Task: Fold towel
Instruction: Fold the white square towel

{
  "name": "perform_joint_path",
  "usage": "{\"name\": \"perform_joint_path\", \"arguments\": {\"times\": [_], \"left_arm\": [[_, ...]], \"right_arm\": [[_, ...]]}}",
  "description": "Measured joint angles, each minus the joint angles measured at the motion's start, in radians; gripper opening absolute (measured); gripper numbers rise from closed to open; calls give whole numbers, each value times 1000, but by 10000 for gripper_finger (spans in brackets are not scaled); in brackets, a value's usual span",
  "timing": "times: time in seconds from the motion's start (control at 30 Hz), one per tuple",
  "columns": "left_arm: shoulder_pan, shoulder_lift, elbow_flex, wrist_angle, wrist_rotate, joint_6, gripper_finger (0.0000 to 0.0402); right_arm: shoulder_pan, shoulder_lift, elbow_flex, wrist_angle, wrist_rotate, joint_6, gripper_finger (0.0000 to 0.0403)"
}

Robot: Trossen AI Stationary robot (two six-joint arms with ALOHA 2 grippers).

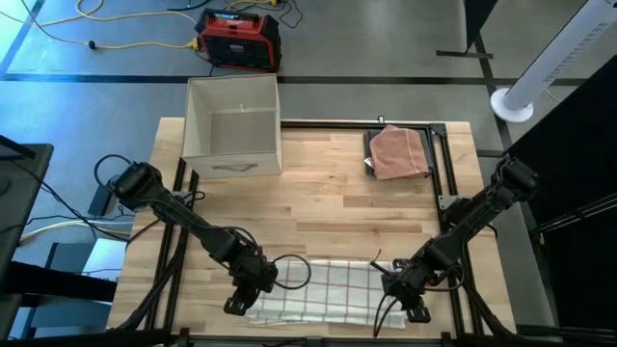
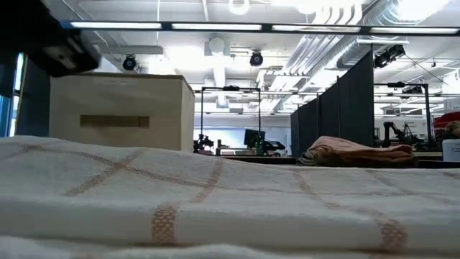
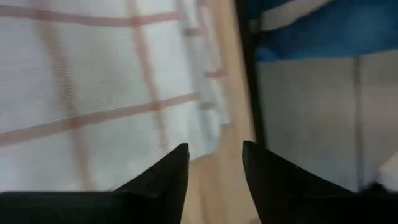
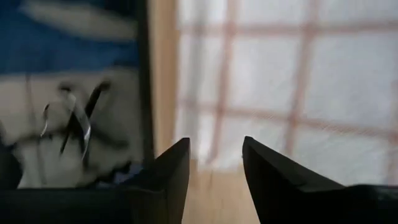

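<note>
A white towel with thin red checks (image 1: 313, 289) lies flat along the table's near edge, spread left to right; it fills the foreground of the low view (image 2: 230, 201). My left gripper (image 1: 241, 301) hovers open at the towel's left near corner (image 3: 205, 118), its fingers over bare wood beside the cloth. My right gripper (image 1: 410, 306) hovers open at the towel's right near corner (image 4: 205, 134), likewise short of the cloth. Neither touches the towel as far as the wrist views show.
An open white box (image 1: 233, 127) stands at the table's far left. A folded pink cloth (image 1: 398, 152) lies at the far right on a dark frame. A red and black unit (image 1: 239, 39) sits on the floor beyond. Bare wood (image 1: 337, 207) spans the table's middle.
</note>
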Motion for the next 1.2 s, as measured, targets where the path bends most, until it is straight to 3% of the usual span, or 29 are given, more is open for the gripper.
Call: {"name": "perform_joint_path", "arguments": {"times": [0.23,0.37,0.6,0.77,0.9,1.2], "left_arm": [[22,-18,-77,40,-217,-18,121],[35,-19,-171,130,-245,-77,77],[106,-24,-216,2,-291,-149,8],[206,-28,-212,-31,-357,-196,7],[260,-50,-155,-124,-402,-153,10],[232,-247,-21,-365,-481,-5,24]], "right_arm": [[-4,5,-73,127,262,193,86],[-14,27,-160,216,306,282,22],[-120,43,-213,98,360,344,4],[-290,9,-216,-62,441,292,1],[-407,-63,-176,-232,424,290,1],[-437,-187,55,-562,270,529,11]]}}
